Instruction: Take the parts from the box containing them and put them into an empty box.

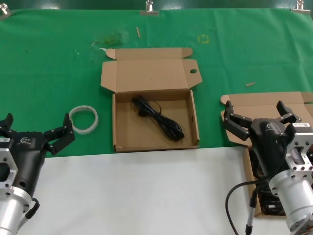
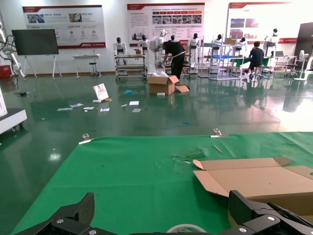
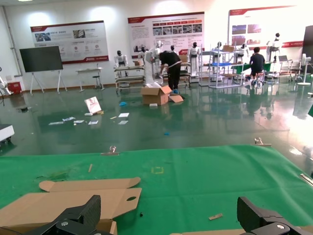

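Both grippers gape, holding nothing; right gripper (image 1: 258, 117) hovers over the source box (image 1: 266, 105); left gripper (image 1: 36, 129) beside the white ring (image 1: 83, 119); one cable bundle (image 1: 157, 117) lies in the holed box (image 1: 155, 128).

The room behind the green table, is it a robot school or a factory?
Probably a robot lab or showroom hall. White humanoid robots stand along the back wall, big poster boards hang above them, and people work among racks on the shiny green floor.

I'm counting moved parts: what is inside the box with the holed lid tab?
One black cable bundle lies in the middle box. Nothing covers the rest of its floor.
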Controlling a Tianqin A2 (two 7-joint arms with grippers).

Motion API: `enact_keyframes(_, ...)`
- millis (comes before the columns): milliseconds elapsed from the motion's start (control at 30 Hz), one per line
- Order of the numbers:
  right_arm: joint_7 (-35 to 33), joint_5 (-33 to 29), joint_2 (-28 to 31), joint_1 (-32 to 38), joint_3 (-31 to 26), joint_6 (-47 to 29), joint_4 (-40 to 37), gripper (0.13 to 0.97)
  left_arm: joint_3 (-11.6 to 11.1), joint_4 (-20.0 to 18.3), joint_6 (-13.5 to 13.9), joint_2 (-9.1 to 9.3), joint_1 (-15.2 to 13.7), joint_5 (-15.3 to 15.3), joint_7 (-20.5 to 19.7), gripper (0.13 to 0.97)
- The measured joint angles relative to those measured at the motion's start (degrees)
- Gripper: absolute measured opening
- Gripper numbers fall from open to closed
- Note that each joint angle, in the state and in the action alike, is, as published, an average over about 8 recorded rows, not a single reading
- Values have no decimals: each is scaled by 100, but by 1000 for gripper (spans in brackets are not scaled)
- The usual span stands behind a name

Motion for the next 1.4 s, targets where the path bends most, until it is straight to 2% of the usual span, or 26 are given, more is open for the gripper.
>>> enact_keyframes(1400,0,0,0,0,0,0,0,966,0,0,0,0,0,0,-1,966)
